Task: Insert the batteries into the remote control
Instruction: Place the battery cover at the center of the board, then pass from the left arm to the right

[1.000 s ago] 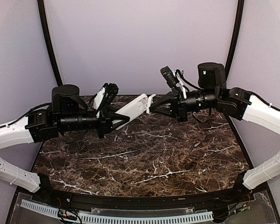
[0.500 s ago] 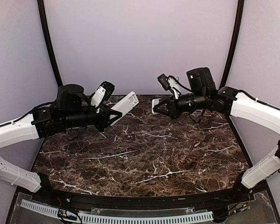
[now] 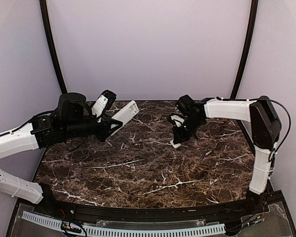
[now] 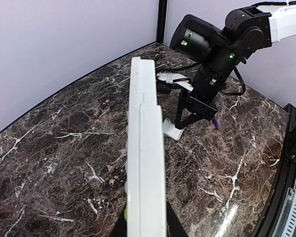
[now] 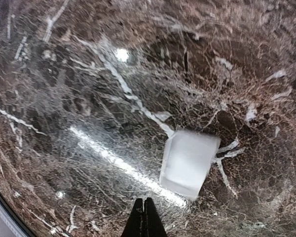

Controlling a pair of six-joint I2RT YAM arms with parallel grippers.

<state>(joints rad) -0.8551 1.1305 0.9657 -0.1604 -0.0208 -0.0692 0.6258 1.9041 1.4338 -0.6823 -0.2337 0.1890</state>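
**Top external view.** The left gripper (image 3: 114, 123) is gripping the lower end of the remote control (image 3: 125, 112) and holding it in the air over the far-left part of the marble table (image 3: 138, 173). The remote is showing as a flat white slab, tilting up and to the right. The right gripper (image 3: 179, 138) is pointing down near the table's far centre, with a small white plastic piece (image 3: 175, 144) lying right at its tips. Whether they are touching cannot be told from here. One battery (image 3: 203, 155), a slim dark sliver with a bluish tint, is lying on the marble to the right of that gripper, apart from it. Count: one remote, one white piece, one battery, two grippers.

**Left wrist view.** The remote is showing edge-on as a thin white bar running up the middle of the frame, with a step partway along its edge. Its button face is not showing. Dark fingers are pressing it from both sides at the bottom. Beyond it, the right gripper is standing over the white piece, which is resting on the marble. The battery is showing as a bluish streak just past the gripper.

**Right wrist view.** Only this view is giving the right fingertips up close. They are meeting in one dark point at the bottom edge, closed together with nothing between them. The white piece, a blurred rounded rectangle, is lying flat on the marble beyond the tips and clear of them. The remote and the battery are falling outside this frame.
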